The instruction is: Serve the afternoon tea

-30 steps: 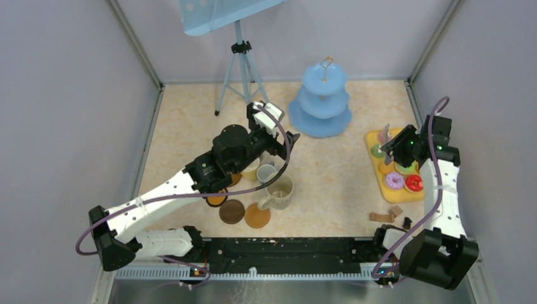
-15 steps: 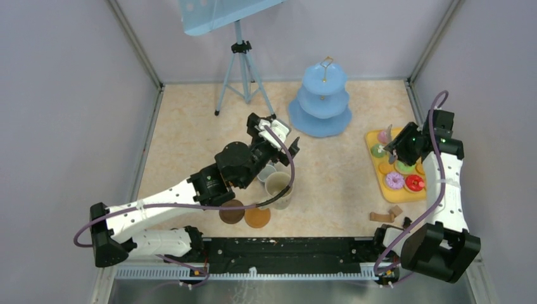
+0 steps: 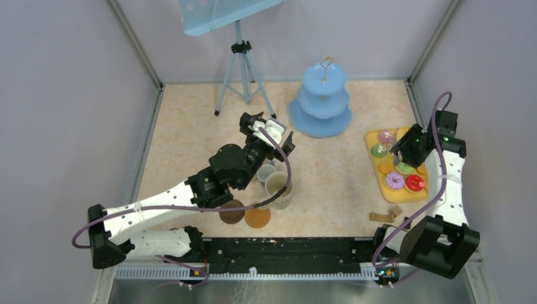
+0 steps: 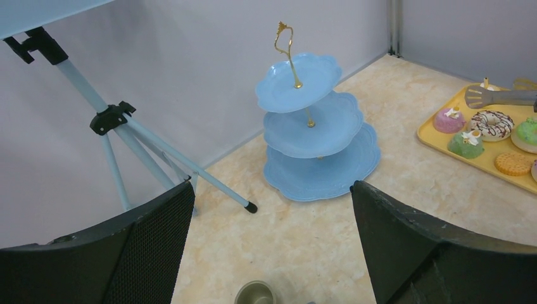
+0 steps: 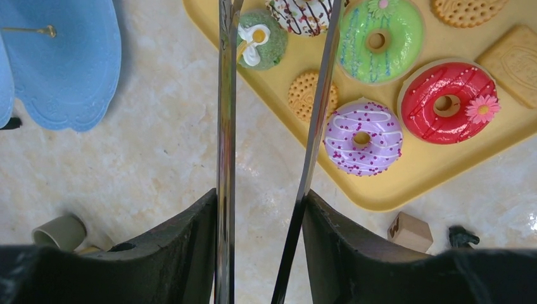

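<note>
Purple donut (image 5: 362, 136): light, rigid, probably slick; I judge its outer rim the best hold. It lies on the yellow tray (image 5: 405, 183), just ahead of my right jaws, which clamp metal tongs (image 5: 225, 126). Left jaws wide, empty, facing the cake stand (image 4: 310, 126).

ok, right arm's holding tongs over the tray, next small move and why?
Probably lower the tongs and squeeze on the chocolate-drizzled donut: the right gripper holds them open, blades bracketing that donut on the yellow tray, and the cake stand is bare.
</note>
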You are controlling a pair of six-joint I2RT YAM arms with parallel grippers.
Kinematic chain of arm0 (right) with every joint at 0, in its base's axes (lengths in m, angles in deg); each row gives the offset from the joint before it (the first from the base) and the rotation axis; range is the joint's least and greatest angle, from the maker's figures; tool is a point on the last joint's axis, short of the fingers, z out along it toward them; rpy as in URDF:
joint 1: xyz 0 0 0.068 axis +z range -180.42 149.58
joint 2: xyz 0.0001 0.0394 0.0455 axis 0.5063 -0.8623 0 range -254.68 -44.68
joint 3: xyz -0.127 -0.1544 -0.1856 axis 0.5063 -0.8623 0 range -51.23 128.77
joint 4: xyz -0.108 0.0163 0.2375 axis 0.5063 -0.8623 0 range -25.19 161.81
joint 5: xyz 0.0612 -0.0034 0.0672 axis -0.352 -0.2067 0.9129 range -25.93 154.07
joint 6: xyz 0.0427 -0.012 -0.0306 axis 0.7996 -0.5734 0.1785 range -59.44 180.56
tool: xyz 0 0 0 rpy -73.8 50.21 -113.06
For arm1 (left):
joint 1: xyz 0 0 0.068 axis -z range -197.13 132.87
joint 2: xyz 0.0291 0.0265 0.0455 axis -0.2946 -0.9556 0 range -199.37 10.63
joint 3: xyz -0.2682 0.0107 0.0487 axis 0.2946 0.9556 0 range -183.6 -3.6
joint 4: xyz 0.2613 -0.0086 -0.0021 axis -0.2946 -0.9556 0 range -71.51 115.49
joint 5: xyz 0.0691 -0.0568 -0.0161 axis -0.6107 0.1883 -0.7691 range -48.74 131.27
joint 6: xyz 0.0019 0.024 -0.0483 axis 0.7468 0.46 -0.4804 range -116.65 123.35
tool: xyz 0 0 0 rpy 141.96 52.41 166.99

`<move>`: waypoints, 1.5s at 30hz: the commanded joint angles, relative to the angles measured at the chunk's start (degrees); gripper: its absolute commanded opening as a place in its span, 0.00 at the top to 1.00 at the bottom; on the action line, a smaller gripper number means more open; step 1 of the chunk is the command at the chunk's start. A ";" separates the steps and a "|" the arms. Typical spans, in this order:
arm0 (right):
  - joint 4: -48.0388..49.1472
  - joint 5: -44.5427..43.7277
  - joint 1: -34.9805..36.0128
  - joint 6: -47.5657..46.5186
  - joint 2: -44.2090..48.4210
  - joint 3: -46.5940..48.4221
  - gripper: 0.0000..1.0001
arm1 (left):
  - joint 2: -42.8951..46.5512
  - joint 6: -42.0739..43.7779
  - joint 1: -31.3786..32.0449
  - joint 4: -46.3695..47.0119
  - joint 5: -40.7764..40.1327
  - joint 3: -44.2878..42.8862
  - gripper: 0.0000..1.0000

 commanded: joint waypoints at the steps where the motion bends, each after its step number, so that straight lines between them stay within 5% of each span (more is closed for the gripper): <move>1: 1.17 2.25 -0.69 -1.45 0.09 0.34 0.51 | 1.22 0.19 0.31 2.94 0.33 0.52 0.01; 28: 3.83 2.09 -0.66 -1.30 -0.65 -5.26 0.45 | 1.29 0.20 0.31 2.32 1.16 0.05 0.01; 45: -0.96 -0.86 -0.66 -4.07 1.01 1.21 0.45 | 1.49 -0.45 0.39 2.08 1.84 0.08 0.01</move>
